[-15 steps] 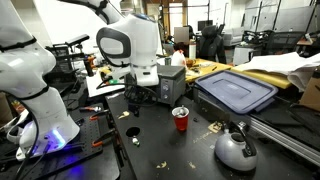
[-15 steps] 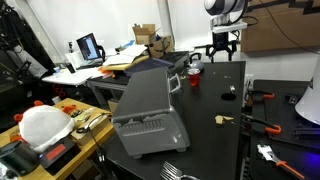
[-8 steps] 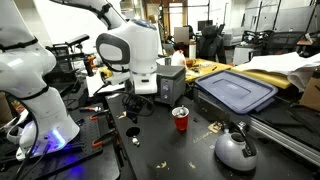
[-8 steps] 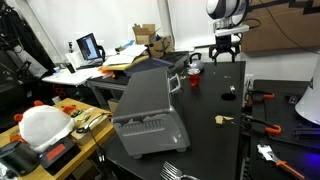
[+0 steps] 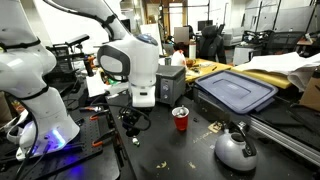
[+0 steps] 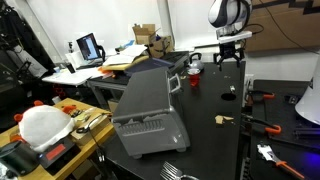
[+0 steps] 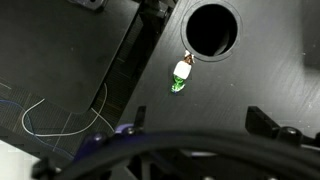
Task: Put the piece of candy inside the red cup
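Place: a robotics lab or workshop, as I see it.
Bench: my black worktable (image 5: pixel 175 152) carries the grey toaster oven (image 6: pixel 148 108) as a test prop.
Right of the oven: red-handled tools (image 6: pixel 265 97) lie loose on the bench.
Behind the oven: cluttered desks with an open laptop (image 6: pixel 89 47) and cardboard boxes (image 6: pixel 148 35).
Beside the oven: a blue bin lid (image 5: pixel 236 90).
Far behind the oven: office chairs (image 5: pixel 212 42) and more crowded benches.

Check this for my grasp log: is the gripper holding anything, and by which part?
Nothing is held. In the wrist view the gripper is open, and the candy lies loose on the black table, clear of the jaws.
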